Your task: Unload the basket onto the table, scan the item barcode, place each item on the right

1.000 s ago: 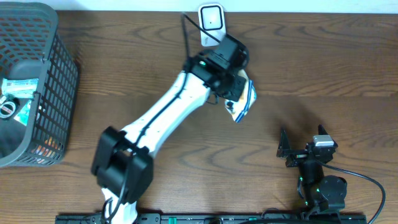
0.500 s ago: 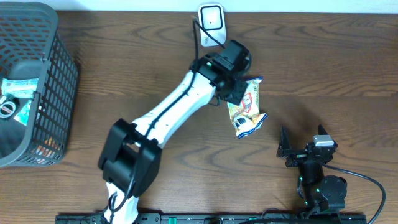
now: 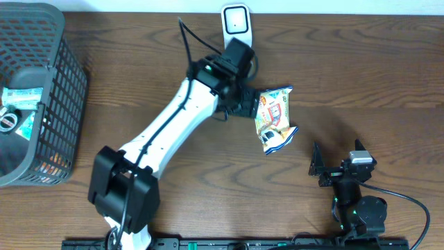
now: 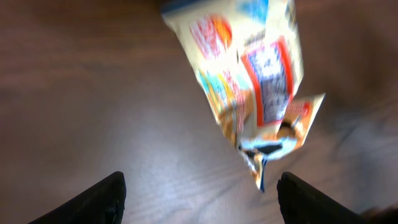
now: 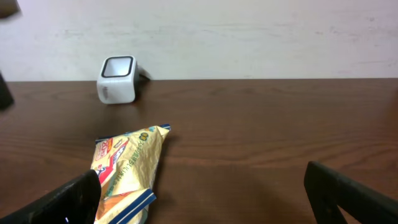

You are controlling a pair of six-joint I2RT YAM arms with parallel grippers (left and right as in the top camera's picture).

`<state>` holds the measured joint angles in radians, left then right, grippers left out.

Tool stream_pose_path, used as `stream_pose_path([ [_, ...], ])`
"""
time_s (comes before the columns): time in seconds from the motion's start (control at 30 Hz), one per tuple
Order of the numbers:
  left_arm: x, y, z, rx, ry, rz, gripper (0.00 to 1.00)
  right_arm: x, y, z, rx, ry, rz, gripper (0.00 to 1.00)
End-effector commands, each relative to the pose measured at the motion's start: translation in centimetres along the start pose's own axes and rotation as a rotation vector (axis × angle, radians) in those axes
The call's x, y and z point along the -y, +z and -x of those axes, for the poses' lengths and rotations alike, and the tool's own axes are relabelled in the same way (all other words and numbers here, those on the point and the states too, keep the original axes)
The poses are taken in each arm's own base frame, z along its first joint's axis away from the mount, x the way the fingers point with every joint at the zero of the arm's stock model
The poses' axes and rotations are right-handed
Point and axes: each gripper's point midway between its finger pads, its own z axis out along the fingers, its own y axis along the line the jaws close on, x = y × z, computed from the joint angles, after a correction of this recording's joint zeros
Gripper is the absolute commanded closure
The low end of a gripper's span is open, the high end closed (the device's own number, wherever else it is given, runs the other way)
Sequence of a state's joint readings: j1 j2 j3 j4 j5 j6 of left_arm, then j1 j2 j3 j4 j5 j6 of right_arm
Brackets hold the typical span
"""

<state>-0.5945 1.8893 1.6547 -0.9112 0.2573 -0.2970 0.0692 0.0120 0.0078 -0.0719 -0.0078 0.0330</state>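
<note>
The snack bag (image 3: 275,117) lies flat on the counter (image 3: 361,69), about in the middle. The left pincer (image 3: 251,104) is just beside it, on the bag's left side. Its fingers stand wide apart and there is nothing between them. In the left wrist view the bag sits out past the fingers, not inside them.

The right pincer (image 5: 208,196) is wide open too, and it holds nothing. It is down at the near right, well apart from the bag. So the left arm is the closer one.

The bag is longer than it is wide. Its long side runs from far to near, tipped just a little. The blue and white end points to the near side. The other end points to the far side. The picture side faces up. I cannot see a barcode on it.

The scanner (image 3: 236,21) stands at the far edge of the counter, far and left of the bag. I think the left pincer needs to grab the bag across its short side, then carry it far and left to the scanner.
</note>
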Motion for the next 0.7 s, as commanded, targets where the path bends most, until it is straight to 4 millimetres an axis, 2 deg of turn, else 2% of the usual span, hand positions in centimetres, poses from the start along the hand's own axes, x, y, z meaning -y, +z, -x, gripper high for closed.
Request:
stream_pose_path([
  [0.0,0.6,3.0,-2.5,-0.098,-0.005,0.004,0.23,0.2,0.0,-0.1,-0.001,-0.011,-0.007,0.01],
  [0.27,2.6,7.9,-5.1,-0.180,0.015,0.042,0.24,0.2,0.0,-0.1,-0.001,-0.011,-0.007,0.01],
  [0.33,2.0,9.0,-5.0,-0.166,0.032,0.098,0.24,0.2,0.0,-0.1,-0.001,-0.011,-0.007,0.01],
  [0.53,2.3,11.9,-4.1,-0.136,0.054,0.086,0.24,0.2,0.0,-0.1,-0.001,-0.012,-0.007,0.01],
  [0.67,0.6,13.0,-2.4,-0.066,0.062,0.163,0.24,0.2,0.0,-0.1,-0.001,-0.011,-0.007,0.01],
])
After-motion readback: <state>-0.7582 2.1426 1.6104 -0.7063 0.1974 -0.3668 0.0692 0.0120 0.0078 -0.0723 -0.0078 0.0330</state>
